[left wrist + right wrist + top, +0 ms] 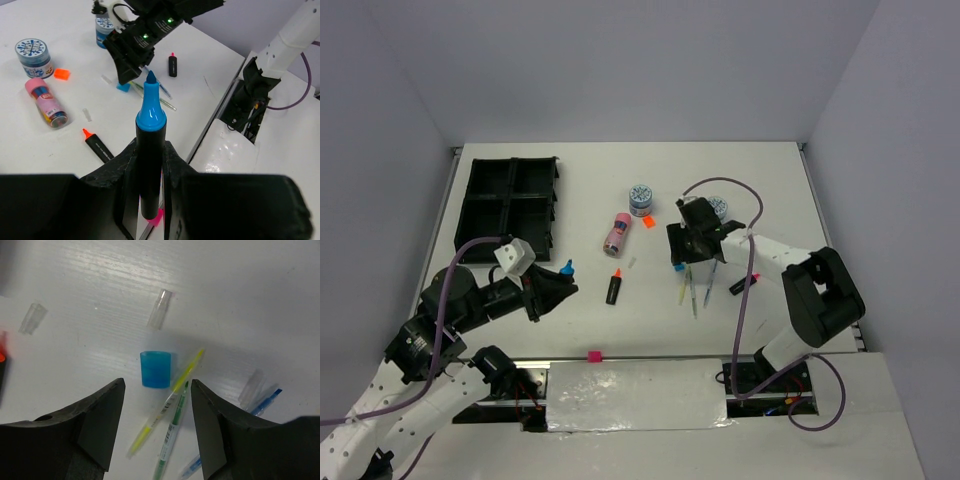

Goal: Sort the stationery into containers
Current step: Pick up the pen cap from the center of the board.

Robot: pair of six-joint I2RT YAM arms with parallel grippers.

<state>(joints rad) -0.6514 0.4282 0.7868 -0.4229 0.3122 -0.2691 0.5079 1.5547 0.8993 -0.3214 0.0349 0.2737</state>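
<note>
My left gripper is shut on a black marker with a bare blue tip, held above the table's near left; the fingers clamp its barrel. My right gripper is open, low over a loose blue cap, a yellow pen and a green pen. The black organiser tray stands at the far left. On the table lie an orange-tipped uncapped marker, a pink tube, two tubs, a pink-red-tipped uncapped marker and a neon orange square.
Clear pen caps and a blue pen lie around the right gripper. A pink square sits at the table's near edge. White walls close in on three sides.
</note>
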